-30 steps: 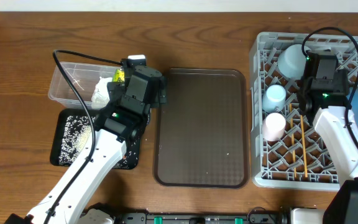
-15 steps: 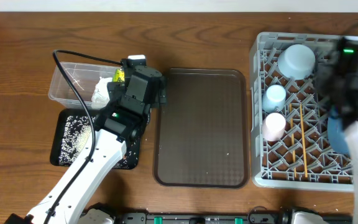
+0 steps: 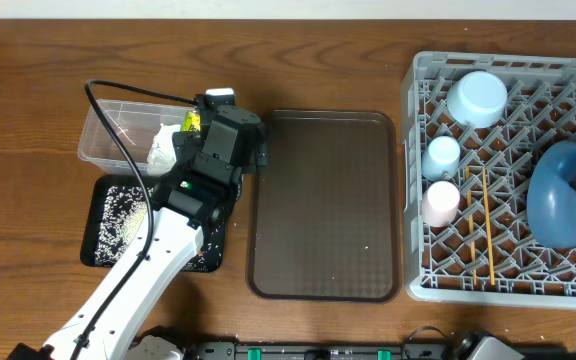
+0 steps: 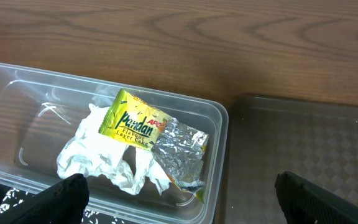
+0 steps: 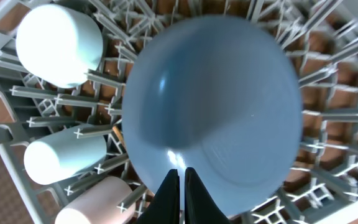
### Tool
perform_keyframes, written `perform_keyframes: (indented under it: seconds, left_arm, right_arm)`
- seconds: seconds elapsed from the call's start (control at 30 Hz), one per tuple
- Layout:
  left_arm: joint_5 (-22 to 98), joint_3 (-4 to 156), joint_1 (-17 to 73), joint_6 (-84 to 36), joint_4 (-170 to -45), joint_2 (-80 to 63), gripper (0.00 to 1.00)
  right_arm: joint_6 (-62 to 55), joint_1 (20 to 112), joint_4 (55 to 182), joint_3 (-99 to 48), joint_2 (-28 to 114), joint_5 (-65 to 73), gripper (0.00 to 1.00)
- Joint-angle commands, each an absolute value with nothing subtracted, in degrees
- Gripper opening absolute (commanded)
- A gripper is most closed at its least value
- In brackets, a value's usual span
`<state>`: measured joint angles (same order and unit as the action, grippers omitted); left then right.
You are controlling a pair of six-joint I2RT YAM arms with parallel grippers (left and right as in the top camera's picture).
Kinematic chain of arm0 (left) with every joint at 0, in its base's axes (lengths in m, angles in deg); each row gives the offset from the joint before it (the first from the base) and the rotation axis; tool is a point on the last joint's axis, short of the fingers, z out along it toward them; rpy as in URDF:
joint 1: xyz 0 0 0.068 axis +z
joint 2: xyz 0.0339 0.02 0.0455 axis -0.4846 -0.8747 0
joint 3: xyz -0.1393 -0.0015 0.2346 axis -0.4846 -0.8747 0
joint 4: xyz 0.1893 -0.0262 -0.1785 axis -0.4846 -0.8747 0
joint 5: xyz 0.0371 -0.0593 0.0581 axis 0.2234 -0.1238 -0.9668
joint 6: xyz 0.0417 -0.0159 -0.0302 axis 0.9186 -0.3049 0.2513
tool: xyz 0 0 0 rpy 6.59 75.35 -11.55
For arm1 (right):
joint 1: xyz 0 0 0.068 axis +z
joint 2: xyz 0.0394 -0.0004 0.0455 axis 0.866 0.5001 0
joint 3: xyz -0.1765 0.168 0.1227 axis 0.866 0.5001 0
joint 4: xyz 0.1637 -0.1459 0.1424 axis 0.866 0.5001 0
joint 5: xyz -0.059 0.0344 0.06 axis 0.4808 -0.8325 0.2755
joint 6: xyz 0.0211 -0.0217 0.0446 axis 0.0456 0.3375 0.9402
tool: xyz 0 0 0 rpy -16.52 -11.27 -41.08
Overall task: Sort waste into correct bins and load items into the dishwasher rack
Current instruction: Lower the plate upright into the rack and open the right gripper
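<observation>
Mostly gone from the overhead view is the right arm, which a second ago hung over the crate to the right of the flat brown rectangular serving tray (image 3: 323, 205); the left arm has not shifted.

Far left of the brown tray sits the clear plastic rectangular tub (image 3: 96, 128), holding the crumpled white paper napkin (image 4: 104, 163) and the small yellow-green snack packet (image 4: 135, 123), torn so its foil shows. The left gripper (image 4: 178, 198) hangs over the tub's near rim, its fingers spread wide with nothing between them. Just below the tub, also left of the brown tray, the shallow black rectangular tray (image 3: 88, 255) carries the loose white rice grains (image 3: 118, 215). No carrot shows; the left arm hides part of both bins.

The brown tray itself bears only a few pale specks, too small to name.

Right of the brown tray, the large square grey plastic lattice rack (image 3: 418, 285) holds the light-blue bowl (image 3: 476, 97), light-blue cup (image 3: 442, 157), pale-pink cup (image 3: 440, 202), the pair of wooden chopsticks (image 3: 488, 225) and, furthest from the tray, the large blue round plate (image 3: 563, 195) leaning among the pegs. The right gripper (image 5: 180, 190) is pinched together on nothing, above that plate.

Sorting and loading look essentially finished, with only the unseen carrot unconfirmed.
</observation>
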<state>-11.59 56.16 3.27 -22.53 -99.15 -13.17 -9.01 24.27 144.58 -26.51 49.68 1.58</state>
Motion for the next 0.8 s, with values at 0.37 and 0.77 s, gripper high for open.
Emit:
perform_keyframes:
  seconds: [0.37, 0.77]
  left_arm:
    - [-12.94, 56.23, 3.3, -22.02, -99.3, -12.91, 0.98]
    - [-12.94, 56.23, 3.3, -22.02, -99.3, -12.91, 0.99]
  right_arm:
    - [-7.89, 26.45, 143.36, -24.96, 64.17, -14.0, 0.08]
    - [-14.01, 29.36, 142.46, -26.25, 56.74, -23.18, 0.29]
